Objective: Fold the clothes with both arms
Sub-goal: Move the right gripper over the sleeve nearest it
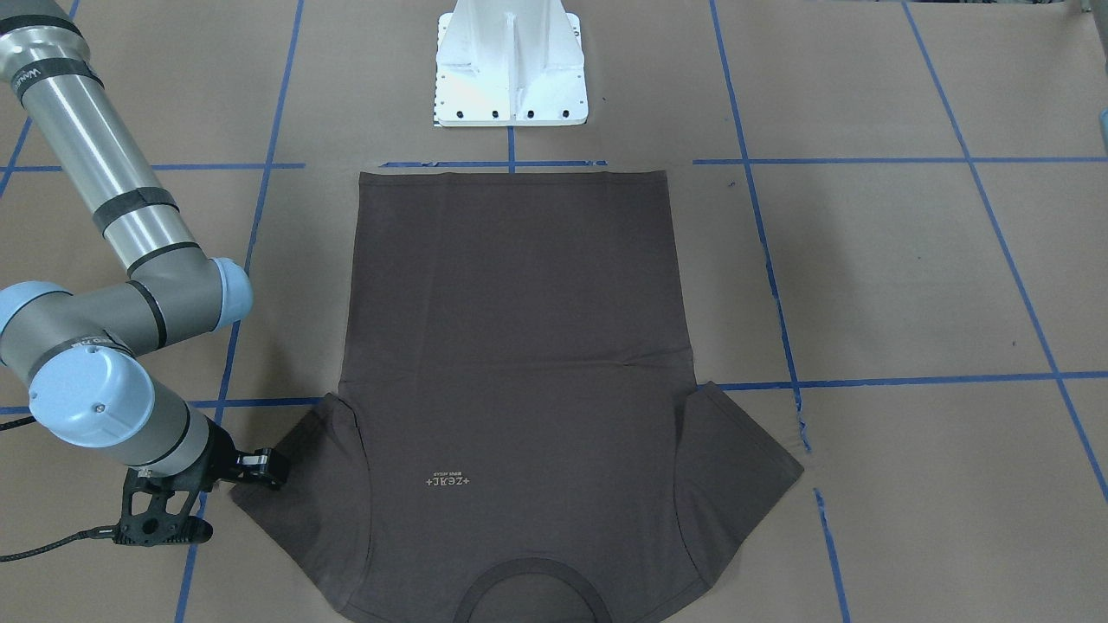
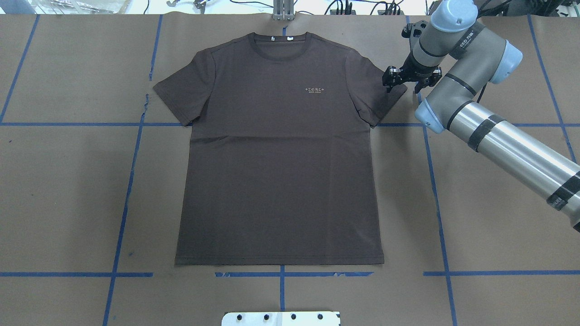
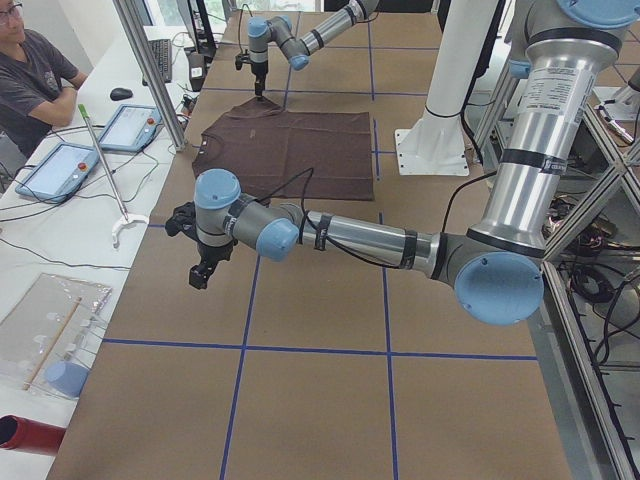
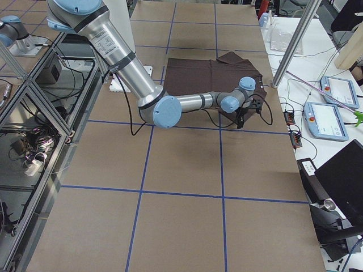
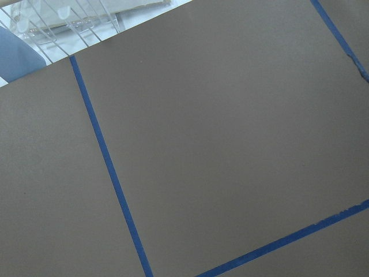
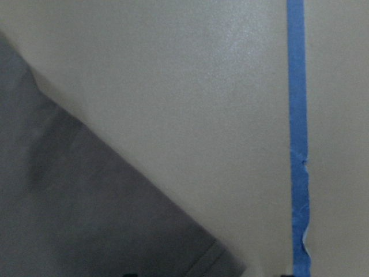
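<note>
The dark brown-grey T-shirt [image 2: 281, 172] lies flat and face up on the table, collar away from the robot base; it also shows in the front-facing view [image 1: 519, 346]. My right gripper [image 2: 408, 86] is open and low over the tip of the shirt's sleeve on my right, its jaws standing on either side of the sleeve corner [image 1: 251, 502]. The right wrist view shows that sleeve corner [image 6: 86, 219] on bare table. My left gripper [image 3: 200, 272] shows only in the exterior left view, off the shirt over bare table; I cannot tell if it is open or shut.
The white pedestal base [image 1: 511, 69] stands behind the shirt's hem. Blue tape lines [image 2: 131, 181] grid the brown table. An operator [image 3: 30, 80] sits past the table's far edge, with tablets [image 3: 125, 125] and a clear tray [image 3: 50, 320] beside it.
</note>
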